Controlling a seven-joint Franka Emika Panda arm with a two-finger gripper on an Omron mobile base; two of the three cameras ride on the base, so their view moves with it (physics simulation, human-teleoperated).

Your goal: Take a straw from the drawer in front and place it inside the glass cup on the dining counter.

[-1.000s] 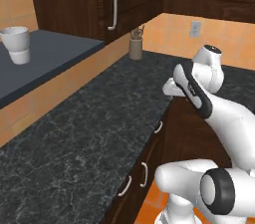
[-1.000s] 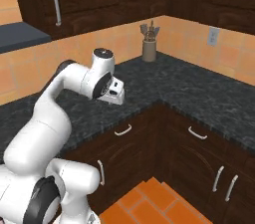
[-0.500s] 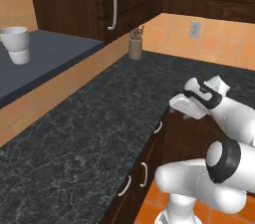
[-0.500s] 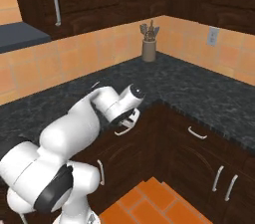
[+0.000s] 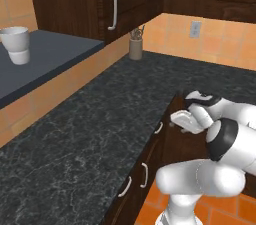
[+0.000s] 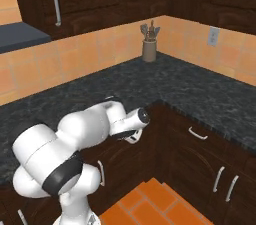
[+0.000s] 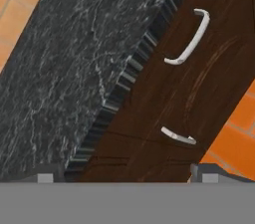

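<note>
Drawer (image 7: 199, 68): shallow front of dark brown wood with visible grain, set directly under the lip of the black speckled stone surface (image 5: 95, 134). It carries one small curved silver handle (image 7: 188, 39), a bowed bar fixed at both ends, standing a little proud of the wood. Drawer front sits flush with the cabinet face, closed. In the hand view a second, shorter silver pull (image 7: 178, 136) sits further along the same dark wood face, nearer the camera.

Tool (image 7: 124, 175): two dark tips show at the bottom of the hand view, spread wide apart, nothing between them. It points at the cabinet face near the surface edge, apart from the drawer handle, not touching it. In the left base view the tool (image 5: 186, 119) hangs just beside the near edge of the surface, at drawer height, with the arm folded low in front of the cabinets.

Surroundings: utensil holder (image 5: 135, 46) stands at the far end of the surface against the orange tiled wall. White cup (image 5: 16, 45) stands on a dark grey ledge (image 5: 50, 61) at far left. Floor is orange tile (image 6: 150, 201).
</note>
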